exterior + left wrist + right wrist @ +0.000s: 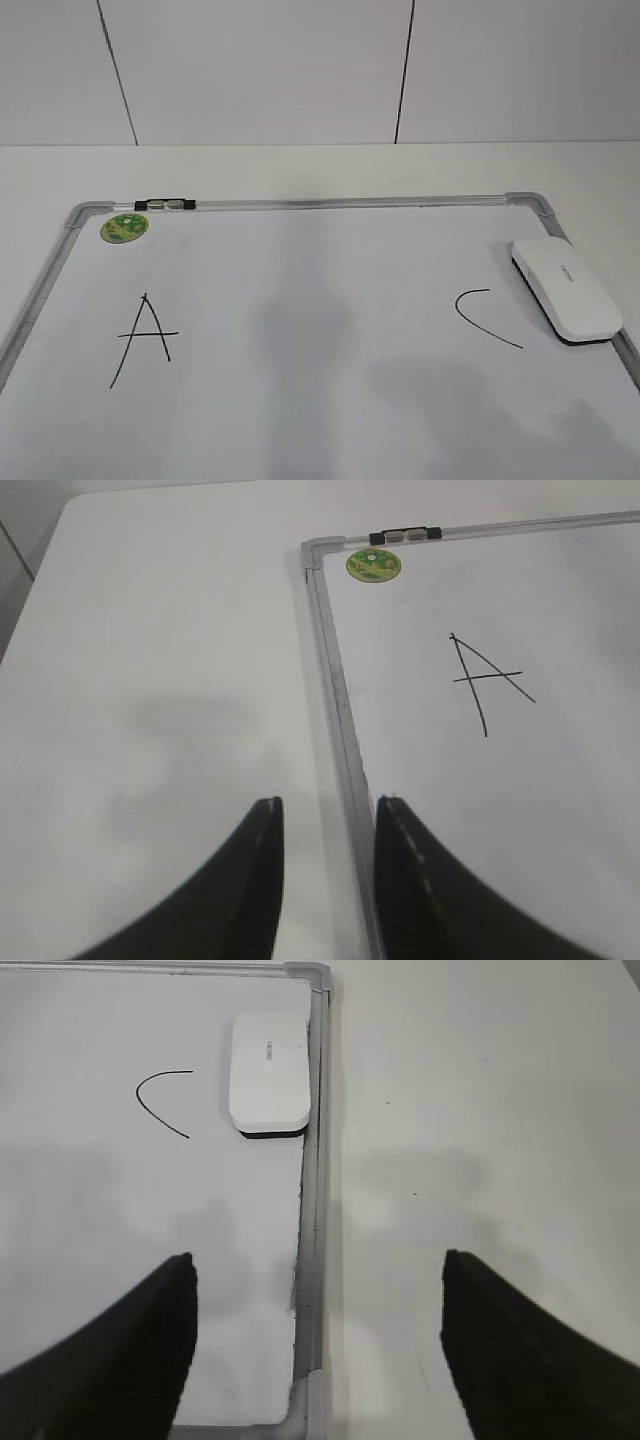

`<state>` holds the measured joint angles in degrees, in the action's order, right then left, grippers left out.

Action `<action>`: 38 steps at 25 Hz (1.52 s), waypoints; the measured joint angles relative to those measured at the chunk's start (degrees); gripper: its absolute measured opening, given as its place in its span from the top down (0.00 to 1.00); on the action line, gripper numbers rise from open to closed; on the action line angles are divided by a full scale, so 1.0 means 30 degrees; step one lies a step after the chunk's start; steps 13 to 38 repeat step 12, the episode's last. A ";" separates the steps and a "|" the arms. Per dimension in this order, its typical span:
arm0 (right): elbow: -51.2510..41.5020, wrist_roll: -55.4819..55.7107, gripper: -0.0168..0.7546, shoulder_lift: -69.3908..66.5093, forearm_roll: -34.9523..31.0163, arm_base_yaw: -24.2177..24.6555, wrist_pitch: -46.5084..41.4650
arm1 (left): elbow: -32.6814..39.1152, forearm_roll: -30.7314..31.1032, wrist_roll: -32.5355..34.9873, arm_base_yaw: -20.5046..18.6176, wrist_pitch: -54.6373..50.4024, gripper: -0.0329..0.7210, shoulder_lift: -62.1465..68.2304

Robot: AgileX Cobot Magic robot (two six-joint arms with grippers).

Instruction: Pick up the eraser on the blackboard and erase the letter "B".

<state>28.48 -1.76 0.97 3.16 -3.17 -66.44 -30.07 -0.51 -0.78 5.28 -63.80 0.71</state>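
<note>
Eraser (565, 289) lies on whiteboard (300, 203) beside "C" (483, 315).

Left of whiteboard (300, 330): I read a black handwritten "A" (143, 340)
Right of whiteboard: a curved "C" (483, 316)
Eraser (566, 288): small grey logo, too small for me to read
Green sticker (124, 227): print illegible

The left black, curved-fingered tool (325, 880) shows only in the left wrist view, its two dark fingers (250, 880) rising from the bottom edge with a narrow gap between them, so it is partly open but holds nothing and touches nothing. The right black, textured tool (315, 1350) shows only in the right wrist view, its two fingers (130, 1340) spread wide apart and empty. Neither arm appears in the exterior view.
</note>
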 joint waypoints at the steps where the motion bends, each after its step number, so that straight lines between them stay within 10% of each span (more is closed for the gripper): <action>1: 0.0000 0.0000 0.22 0.0000 0.0000 0.0000 0.0000 | 0.0000 0.0000 0.0000 0.0000 0.0000 0.64 0.0000; 38: 0.0000 0.0000 0.22 0.0000 0.0000 0.0000 0.0000 | 0.0000 0.0033 0.0000 0.0000 0.0034 0.64 0.0000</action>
